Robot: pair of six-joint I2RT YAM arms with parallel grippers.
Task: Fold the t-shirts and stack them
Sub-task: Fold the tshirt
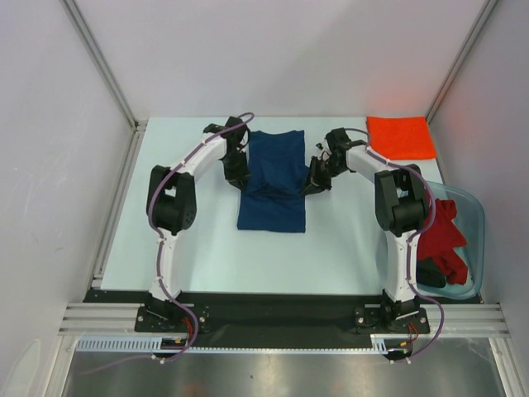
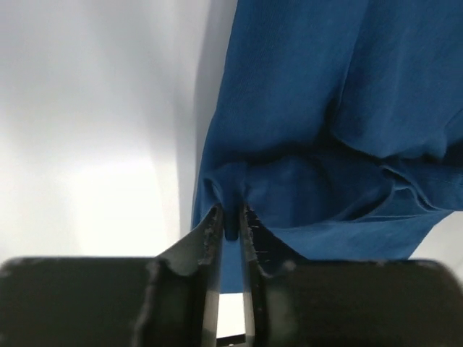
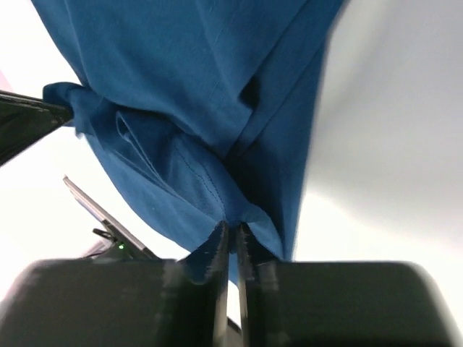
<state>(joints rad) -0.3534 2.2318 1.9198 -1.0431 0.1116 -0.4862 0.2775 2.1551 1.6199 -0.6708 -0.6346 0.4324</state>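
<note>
Navy shirt (image 1: 273, 178): centre of surface (image 1: 198, 240), a bunched fold across its middle.
Left claw (image 2: 230, 215): clamped on navy shirt's left edge.
Right claw (image 3: 231, 230): clamped on navy shirt's right edge.
Orange shirt (image 1: 400, 136): folded flat, far right corner.
Red shirt (image 1: 446, 236): heaped in tub (image 1: 473, 207), right side.
Dark shirt (image 1: 431, 271): tub's near end, touching red shirt.

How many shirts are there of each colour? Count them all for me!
Blue shirt: 1
Orange shirt: 1
Red shirt: 1
Dark shirt: 1
Total: 4
</note>
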